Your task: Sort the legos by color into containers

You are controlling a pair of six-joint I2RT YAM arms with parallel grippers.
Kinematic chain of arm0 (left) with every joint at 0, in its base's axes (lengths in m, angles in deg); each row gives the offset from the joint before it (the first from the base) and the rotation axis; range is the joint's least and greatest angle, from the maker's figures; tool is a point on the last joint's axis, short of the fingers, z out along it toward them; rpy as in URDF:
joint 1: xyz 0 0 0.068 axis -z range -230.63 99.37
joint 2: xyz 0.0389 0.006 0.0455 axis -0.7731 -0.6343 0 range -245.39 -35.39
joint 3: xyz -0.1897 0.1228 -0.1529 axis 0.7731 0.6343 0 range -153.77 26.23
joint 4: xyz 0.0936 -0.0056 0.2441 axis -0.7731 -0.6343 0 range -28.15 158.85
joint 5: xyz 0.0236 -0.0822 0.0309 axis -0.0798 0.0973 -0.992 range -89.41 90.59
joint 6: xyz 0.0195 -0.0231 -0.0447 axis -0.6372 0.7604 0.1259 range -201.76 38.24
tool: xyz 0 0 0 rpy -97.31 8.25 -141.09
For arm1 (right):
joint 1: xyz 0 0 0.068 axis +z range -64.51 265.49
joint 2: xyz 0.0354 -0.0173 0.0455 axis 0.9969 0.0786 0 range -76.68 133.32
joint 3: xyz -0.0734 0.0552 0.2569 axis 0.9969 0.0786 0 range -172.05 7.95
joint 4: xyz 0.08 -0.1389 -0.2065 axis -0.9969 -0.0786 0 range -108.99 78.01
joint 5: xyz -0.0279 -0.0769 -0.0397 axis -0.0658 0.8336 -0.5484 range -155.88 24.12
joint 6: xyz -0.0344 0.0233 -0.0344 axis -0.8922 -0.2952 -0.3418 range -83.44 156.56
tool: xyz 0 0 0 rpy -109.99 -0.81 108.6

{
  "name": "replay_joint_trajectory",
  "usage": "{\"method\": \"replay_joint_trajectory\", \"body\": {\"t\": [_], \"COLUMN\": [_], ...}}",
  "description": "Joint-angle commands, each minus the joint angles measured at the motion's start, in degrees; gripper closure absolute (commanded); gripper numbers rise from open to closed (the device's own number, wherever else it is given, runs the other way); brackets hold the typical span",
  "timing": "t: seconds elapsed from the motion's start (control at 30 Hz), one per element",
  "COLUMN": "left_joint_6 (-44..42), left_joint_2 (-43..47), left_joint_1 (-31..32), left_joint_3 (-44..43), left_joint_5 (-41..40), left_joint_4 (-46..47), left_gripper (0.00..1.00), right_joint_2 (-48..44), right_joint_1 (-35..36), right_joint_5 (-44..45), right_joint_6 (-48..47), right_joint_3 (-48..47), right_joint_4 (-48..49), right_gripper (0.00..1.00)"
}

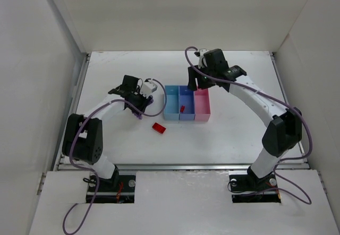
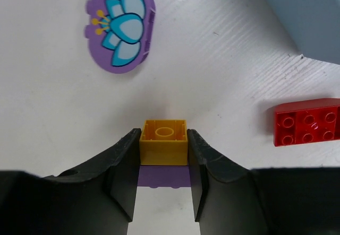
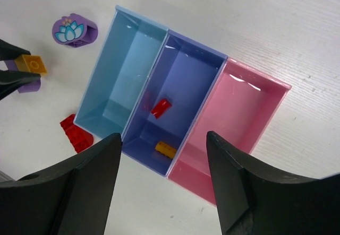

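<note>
White tabletop (image 1: 239, 134) fills the enclosure, with plain pale walls on three sides. From its base at the near edge, the left arm bends at the elbow and reaches forward and inward, wrist tipped down so the left tool (image 2: 163, 139) points at the surface. Its two fingers are closed narrow on the sides of a yellow brick (image 2: 163, 146), a square block with a ring stud on top. A purple brick (image 2: 163, 177) shows under it between the fingers. To the right of this tool, a red brick (image 2: 307, 121) with two rows of studs lies flat. Ahead and to the right lies a purple flower piece (image 2: 121, 25) printed with a blue lotus.

The right arm stretches farther in a long arc. The right tool (image 3: 162, 137) hangs with its jaws wide and holding nothing above three joined bins. The light blue bin (image 3: 125, 70) is to its left, the blue-violet bin (image 3: 194, 81) is in the middle and the pink bin (image 3: 241, 113) is to its right. A small red brick (image 3: 161, 107) and an orange-yellow brick (image 3: 165, 149) lie in the blue-violet bin.
</note>
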Motion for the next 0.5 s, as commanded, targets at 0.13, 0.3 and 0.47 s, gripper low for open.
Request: {"method": "replay_joint_trajectory", "body": {"t": [0.13,0.3,0.47], "left_joint_6": [-1.2,-3.2,-3.9], "left_joint_2": [-1.3,-2.6,-4.6], "left_joint_1": [-1.5,-2.0,-2.5], "left_joint_3": [0.4,1.4,0.8], "left_joint_5": [-2.8,-3.8,-3.0], "left_joint_4": [1.0,4.1,2.9], "left_gripper": [1.0,1.0,0.71], "right_joint_2": [-3.5,-4.5,-5.6], "right_joint_1": [1.4,2.0,2.0], "right_joint_5": [-1.1,0.0,0.7], "right_joint_6": [-0.7,-0.7,-0.7], "right_joint_3": [-0.9,-0.9,0.4], "right_joint_4": [3.6,3.1,3.1], "right_gripper": [0.3,0.28,0.28]}}
